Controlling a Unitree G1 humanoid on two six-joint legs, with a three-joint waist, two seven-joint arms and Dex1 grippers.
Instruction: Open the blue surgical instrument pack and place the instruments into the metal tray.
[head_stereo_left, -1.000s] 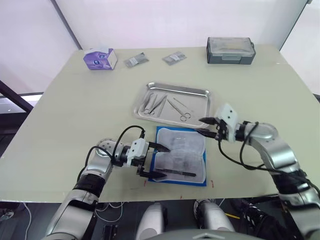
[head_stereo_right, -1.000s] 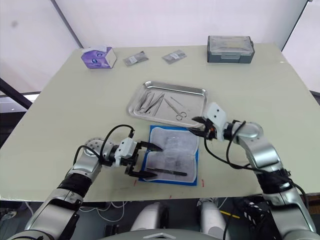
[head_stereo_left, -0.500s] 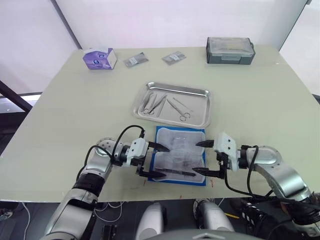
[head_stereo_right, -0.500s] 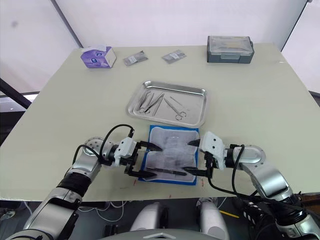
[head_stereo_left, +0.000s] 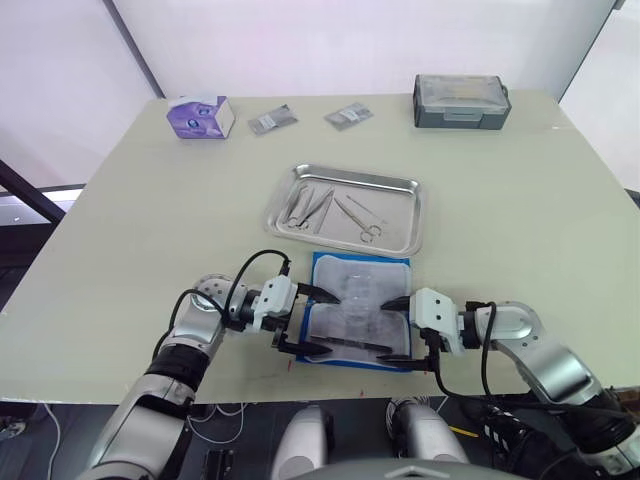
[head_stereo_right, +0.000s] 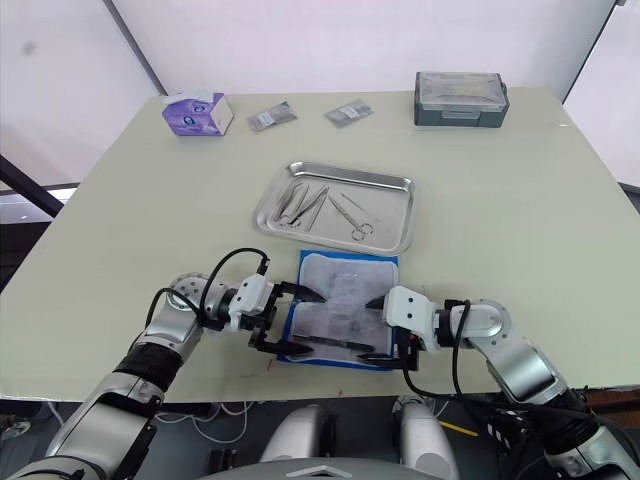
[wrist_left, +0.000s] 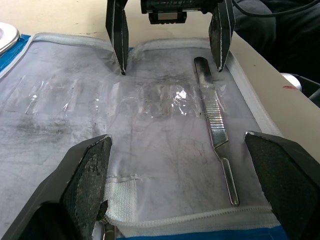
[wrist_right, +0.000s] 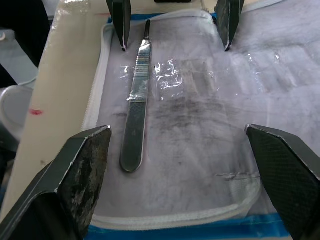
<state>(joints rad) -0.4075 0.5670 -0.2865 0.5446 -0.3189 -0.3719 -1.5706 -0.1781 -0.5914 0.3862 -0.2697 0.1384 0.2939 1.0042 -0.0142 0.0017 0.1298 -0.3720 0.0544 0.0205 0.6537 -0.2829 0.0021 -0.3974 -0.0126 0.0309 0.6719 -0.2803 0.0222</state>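
Left eye view, pack: the blue pack (head_stereo_left: 360, 310) lies opened flat at the table's near edge, pale lining up, just at 6 o'clock of the tray.
Handle on pack: one flat steel handle (wrist_left: 214, 125) lies on the lining along the near side; a strip of clear film (wrist_left: 150, 95) crosses the lining beside it.
Left gripper: the left gripper (head_stereo_left: 305, 320) sits at 9 o'clock of the pack, fingers spread wide over its left edge, holding nothing.
Right gripper: the right gripper (head_stereo_left: 400, 330) sits at 3 o'clock of the pack, fingers spread wide over its right edge, holding nothing; the two face each other across the lining.
Tray: the metal tray (head_stereo_left: 405, 186) lies mid-table, holding several slim steel tools (head_stereo_left: 310, 207), ring-handled scissors (head_stereo_left: 362, 222) among them.
Table: pale table (head_stereo_left: 150, 220).
Far items: purple tissue box (head_stereo_left: 200, 116) at 10 o'clock of the tray; two small grey packets (head_stereo_left: 272, 121) at 12 o'clock; dark grey lidded box (head_stereo_left: 461, 100) at 1 o'clock, well apart.
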